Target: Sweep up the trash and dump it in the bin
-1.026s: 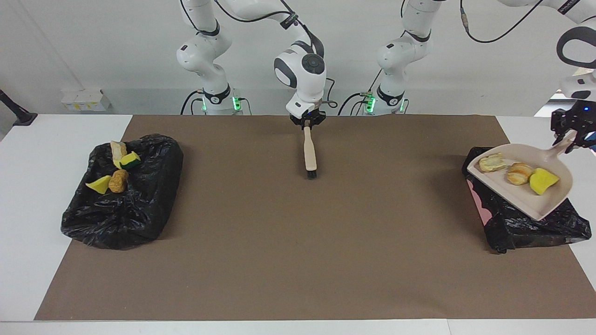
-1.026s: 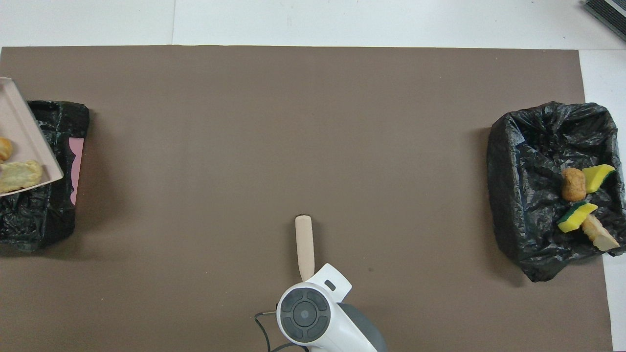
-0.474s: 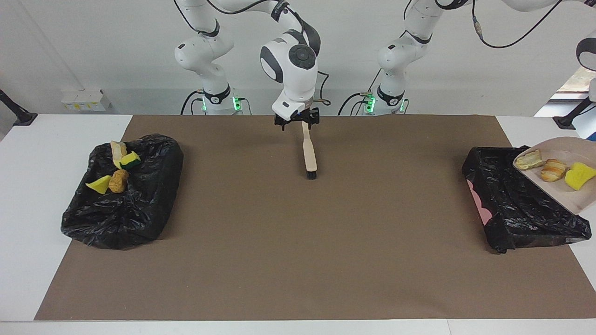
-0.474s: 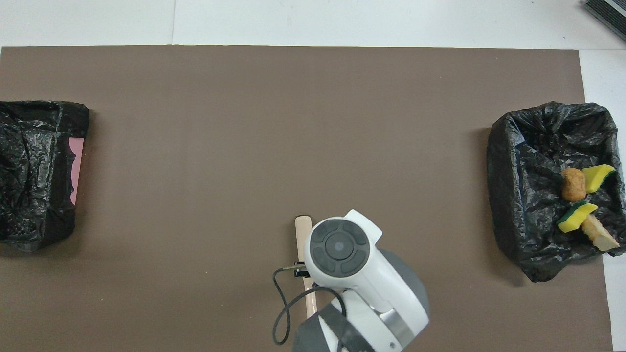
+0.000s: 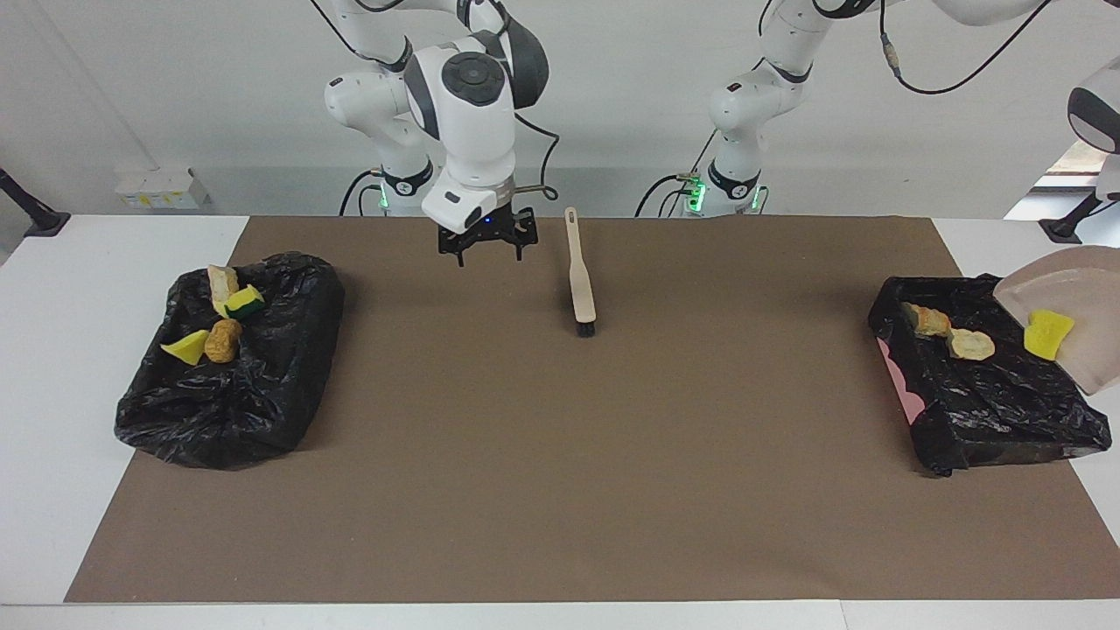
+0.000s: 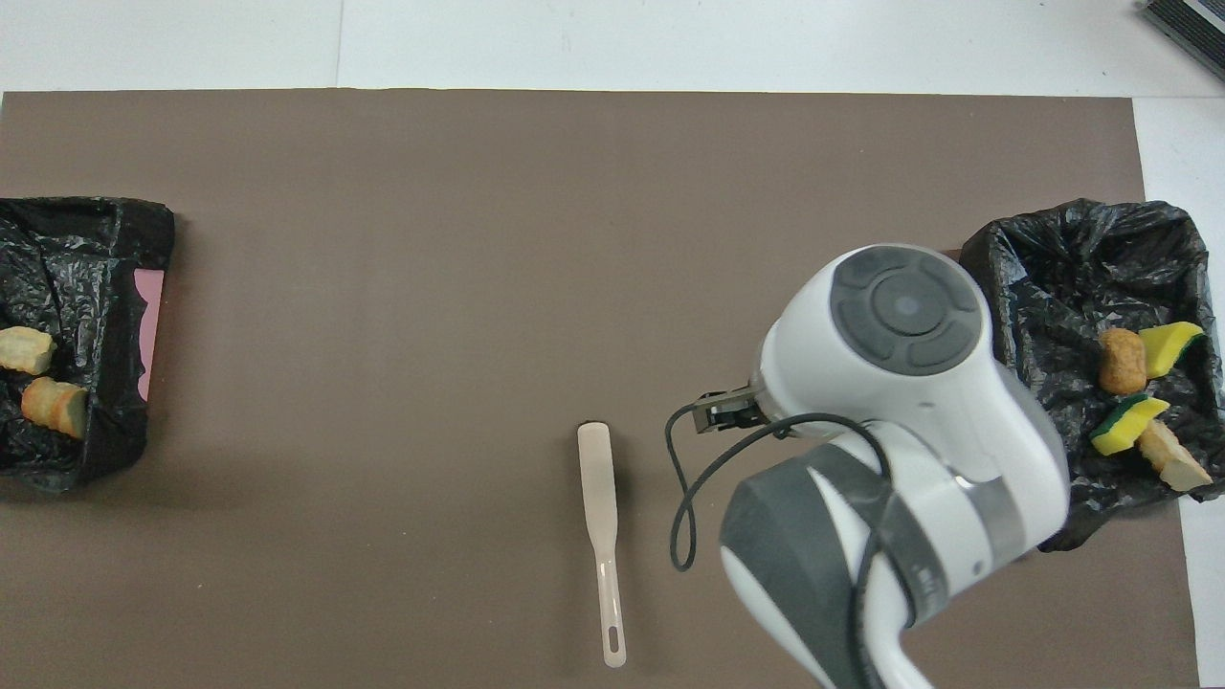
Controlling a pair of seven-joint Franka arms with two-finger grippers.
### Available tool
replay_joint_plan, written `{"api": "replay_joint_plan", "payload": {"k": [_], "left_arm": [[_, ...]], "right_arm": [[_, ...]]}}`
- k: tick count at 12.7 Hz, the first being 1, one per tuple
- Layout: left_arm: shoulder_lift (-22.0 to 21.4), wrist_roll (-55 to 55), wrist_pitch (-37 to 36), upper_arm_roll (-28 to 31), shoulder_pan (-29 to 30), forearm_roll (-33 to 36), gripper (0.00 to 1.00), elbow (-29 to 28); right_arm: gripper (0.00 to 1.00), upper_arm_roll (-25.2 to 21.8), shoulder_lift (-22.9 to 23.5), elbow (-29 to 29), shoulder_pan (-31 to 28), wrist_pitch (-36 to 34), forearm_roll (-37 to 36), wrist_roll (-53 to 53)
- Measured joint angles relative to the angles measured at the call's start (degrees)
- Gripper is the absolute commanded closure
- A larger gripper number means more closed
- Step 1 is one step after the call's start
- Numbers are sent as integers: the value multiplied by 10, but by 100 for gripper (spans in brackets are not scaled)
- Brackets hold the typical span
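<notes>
At the right arm's end of the table, four pieces of trash [image 5: 223, 341] lay in the black-lined bin [image 5: 262, 411]. The right gripper [image 5: 487, 256] hung released and empty over the mat, beside the brush [image 5: 581, 289]. At the left arm's end, two beige chunks [image 5: 971, 344] lay in the second bin [image 5: 989, 411]. A yellow piece of squash clung to the tilted dustpan [image 5: 1081, 289] above it, the left gripper being out of frame and judged clenched on the handle. The scraps appear light, the squash soft and the chunks crumbly. They are better tipped than pinched; any grip should be gentle and across the middle.
</notes>
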Motion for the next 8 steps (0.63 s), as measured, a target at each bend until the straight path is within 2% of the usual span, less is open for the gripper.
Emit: {"api": "replay_joint_plan", "payload": {"k": [2,5,8], "left_arm": [[-6,-2,-10,-1,-16,39,100,3],[-30,-12,-55,-4,-46,39,100,5],[-41,-75,-126,-9,-92,-77,100,0]], "right_arm": [[0,-1,0,19,-60,-2,-1,-81],[0,-4,-1,42,-138,-7,-4,-122],[0,-7,-2,57,-201,-10,-23,-174]]}}
